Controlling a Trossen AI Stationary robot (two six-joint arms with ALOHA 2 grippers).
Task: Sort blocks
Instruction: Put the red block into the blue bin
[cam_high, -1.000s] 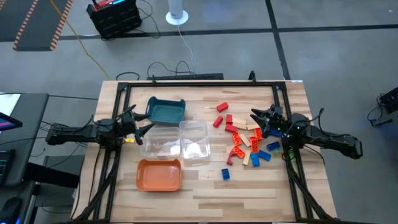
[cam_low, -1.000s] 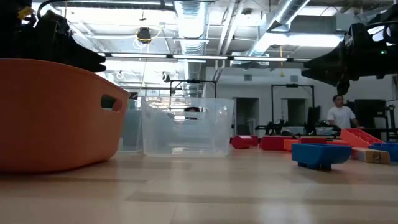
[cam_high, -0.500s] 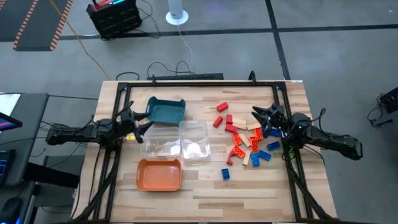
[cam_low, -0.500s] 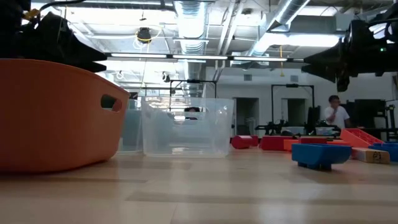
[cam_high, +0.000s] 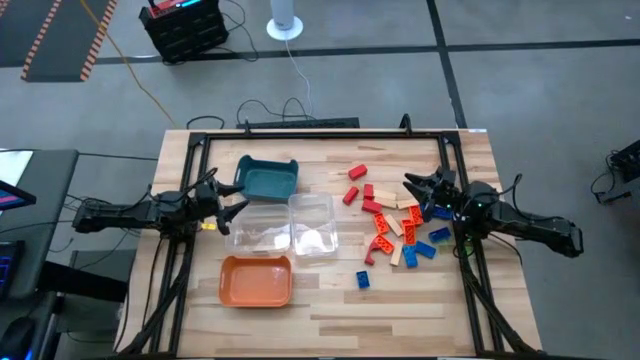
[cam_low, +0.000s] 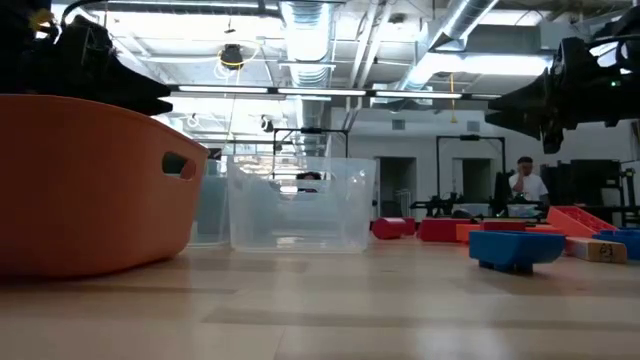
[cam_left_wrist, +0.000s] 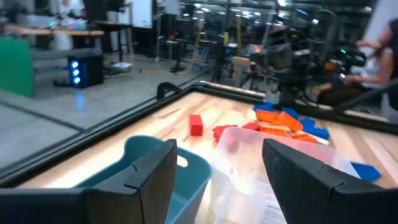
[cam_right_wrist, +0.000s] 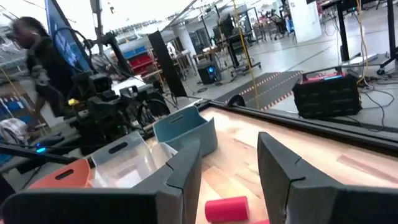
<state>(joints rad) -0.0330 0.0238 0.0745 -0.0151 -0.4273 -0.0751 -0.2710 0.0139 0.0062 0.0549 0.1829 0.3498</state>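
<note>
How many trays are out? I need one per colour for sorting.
4, clustered left of the blocks: the teal tray farthest back, two clear trays side by side in the middle, and the orange tray nearest the front edge.

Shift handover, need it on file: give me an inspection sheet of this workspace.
Surface: wooden table with a dark frame along its edges.
Job's things: blocks, red, orange, blue and tan, loose on the table's right half; none in any tray.
Trays: teal tray, two clear trays, orange tray, all left of centre.
Clutter: nothing seen.
Grippers: left gripper open, empty, between the teal tray and a clear one; right gripper open, empty, at the blocks' far edge.
Cables: cables run on the floor behind the table.
Surroundings: black case on the floor; person far back in the room.
</note>
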